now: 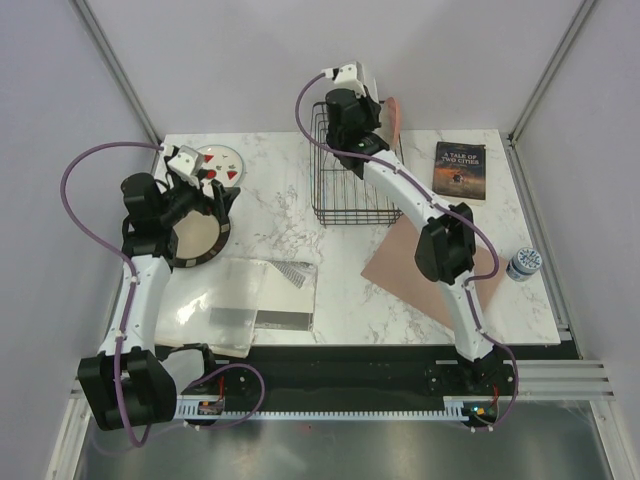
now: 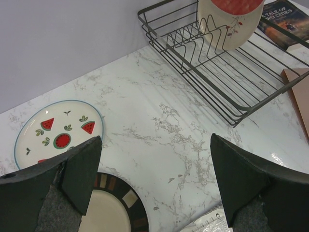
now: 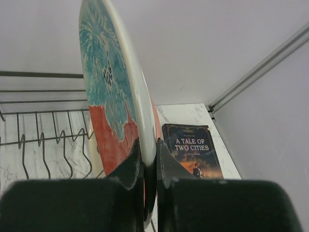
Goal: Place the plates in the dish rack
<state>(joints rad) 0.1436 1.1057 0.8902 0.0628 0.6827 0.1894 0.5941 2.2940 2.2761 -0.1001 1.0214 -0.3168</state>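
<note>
Currently the marble table (image 1: pixel 270 210) is carrying every loose item except the plate in the right gripper. The dish rack (image 1: pixel 350 200) is standing at the far centre. The pinkish-brown mat (image 1: pixel 400 285) is lying in front of it to the right, partly covered by the right arm. A clear plastic sheet (image 1: pixel 255 300) is lying near the left front edge. The right gripper (image 3: pixel 148 150) is pinching the rim of the red plate with teal flower (image 3: pixel 108 96) between nearly closed jaws, holding it on edge over the rack's far end. The twig plate (image 2: pixel 227 31) is standing on edge there among the divider prongs (image 2: pixel 190 38), close beside the held plate. The left gripper (image 2: pixel 154 159) is hanging with jaws spread wide and empty over the dark-rimmed plate (image 2: pixel 116 203), which is lying flat near the watermelon plate (image 2: pixel 58 130). The book (image 1: pixel 460 168) is lying to the right of the rack, and a small jar (image 1: pixel 523 263) is standing at the right edge.
</note>
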